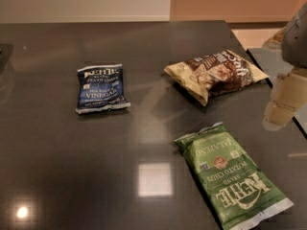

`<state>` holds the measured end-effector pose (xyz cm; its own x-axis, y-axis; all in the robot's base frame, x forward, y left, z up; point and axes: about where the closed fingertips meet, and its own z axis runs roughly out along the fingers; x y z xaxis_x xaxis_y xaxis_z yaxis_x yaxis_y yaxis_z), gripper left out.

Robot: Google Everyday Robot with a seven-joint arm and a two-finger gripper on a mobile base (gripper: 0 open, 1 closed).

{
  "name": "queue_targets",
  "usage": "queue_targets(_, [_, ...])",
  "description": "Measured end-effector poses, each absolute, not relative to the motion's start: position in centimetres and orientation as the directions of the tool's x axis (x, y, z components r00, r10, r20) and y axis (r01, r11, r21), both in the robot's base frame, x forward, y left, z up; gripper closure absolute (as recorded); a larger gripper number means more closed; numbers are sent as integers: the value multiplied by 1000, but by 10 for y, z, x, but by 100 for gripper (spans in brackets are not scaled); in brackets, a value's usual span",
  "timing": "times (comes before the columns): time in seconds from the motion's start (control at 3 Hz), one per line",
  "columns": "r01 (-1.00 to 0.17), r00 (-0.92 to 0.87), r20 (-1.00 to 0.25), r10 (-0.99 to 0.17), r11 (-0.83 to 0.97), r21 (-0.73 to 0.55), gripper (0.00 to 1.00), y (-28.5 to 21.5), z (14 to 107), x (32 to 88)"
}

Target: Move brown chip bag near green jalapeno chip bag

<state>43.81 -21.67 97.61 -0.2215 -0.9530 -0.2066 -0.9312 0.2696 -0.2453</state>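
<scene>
The brown chip bag (217, 74) lies on the dark table (144, 147) at the right rear, puffy and crinkled, with pale tan ends. The green jalapeno chip bag (233, 175) lies flat at the front right, its lettering upside down to me. A gap of bare table separates the two bags. My gripper (283, 104) hangs at the right edge of the view, to the right of the brown bag and above the table's right edge, touching neither bag.
A blue Kettle vinegar bag (101, 88) lies at the left middle of the table. The table's right edge runs close past the brown bag. A pale wall and floor lie beyond the far edge.
</scene>
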Motion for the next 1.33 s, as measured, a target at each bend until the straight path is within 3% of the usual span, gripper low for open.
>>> queue_targets(0.67, [-932, -201, -197, -960, 249, -262, 0, -216, 975, 445])
queue_targets(1.33, [-938, -168, -202, -965, 220, -269, 0, -210, 947, 500])
